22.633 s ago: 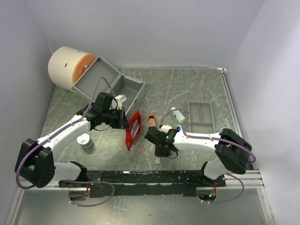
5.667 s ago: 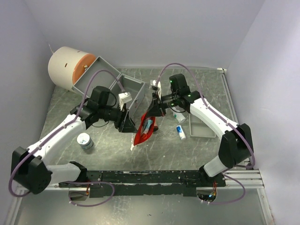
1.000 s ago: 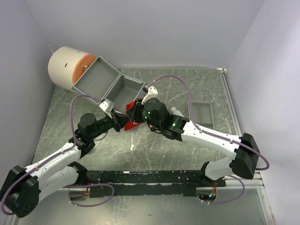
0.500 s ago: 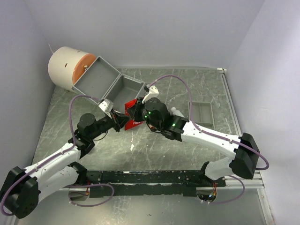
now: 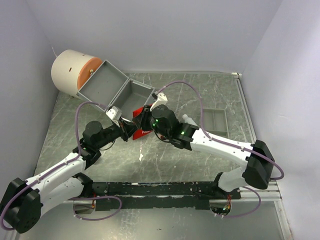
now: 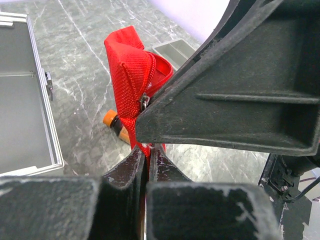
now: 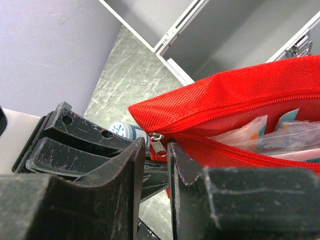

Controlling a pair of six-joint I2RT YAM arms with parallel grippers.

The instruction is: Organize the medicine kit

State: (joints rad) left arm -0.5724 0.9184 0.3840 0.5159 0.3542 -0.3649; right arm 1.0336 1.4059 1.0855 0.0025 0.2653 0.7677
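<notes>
Pouch [image 5: 140, 123] lifted near the middle, beside case [image 5: 131, 95] | left end effector [image 6: 147, 159] clamped on its edge | right end effector [image 7: 156, 150] straddles zip pull [image 7: 158, 146], grip unclear | risk: pull slips, sachets [image 7: 250, 132] spill out.

White lettering stands on the red pouch [image 5: 143, 131] in the top view, partly hidden and too small to read surely; the sachets [image 7: 280, 135] inside it carry coloured print, likewise illegible; no other text is readable.
</notes>
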